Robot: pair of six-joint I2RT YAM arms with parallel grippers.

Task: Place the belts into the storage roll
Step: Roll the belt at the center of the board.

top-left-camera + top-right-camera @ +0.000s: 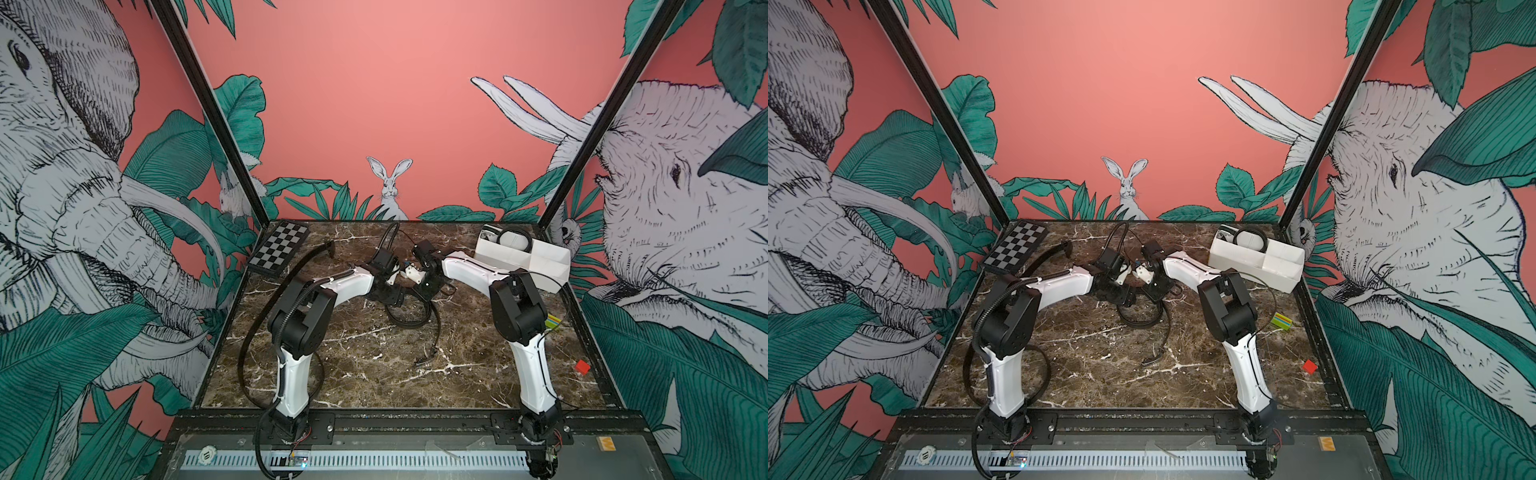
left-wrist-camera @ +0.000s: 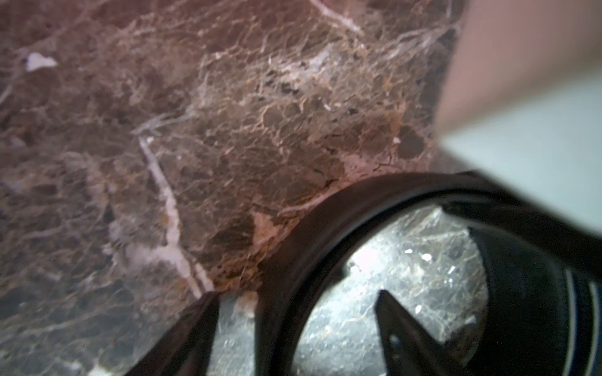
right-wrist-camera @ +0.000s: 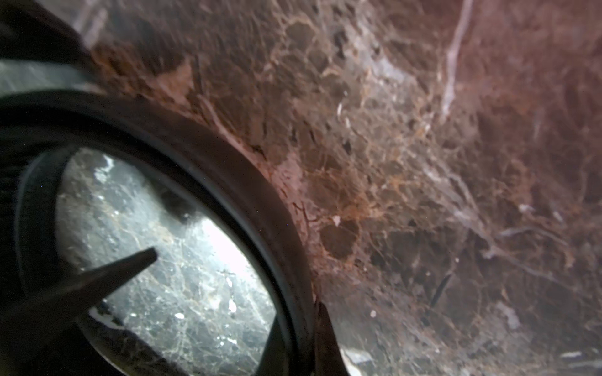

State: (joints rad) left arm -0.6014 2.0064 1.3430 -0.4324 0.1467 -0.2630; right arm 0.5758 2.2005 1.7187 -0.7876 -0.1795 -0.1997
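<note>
I have both arms over the middle of the brown marble-patterned tabletop (image 1: 365, 374), working the flat, narrow coiled black belt (image 1: 409, 318). Its buckle tail trails off toward 6 o'clock.

My right gripper (image 3: 299, 341) is pinched shut on the coil's band. My left gripper (image 2: 294, 293) stands open astride that band, one finger inside the loop and one outside.

The white rectangular plastic storage box (image 1: 544, 272) sits at 2 o'clock, with one rolled belt (image 1: 515, 239) already in its far compartment. A third belt (image 1: 309, 257) lies stretched out at 9 o'clock.

To do this well, I'd hold the right pinch firm as an anchor and close the left low on the band. I'd wind the loose tail in before lifting, otherwise the coil will likely spring open on the way to the box.
</note>
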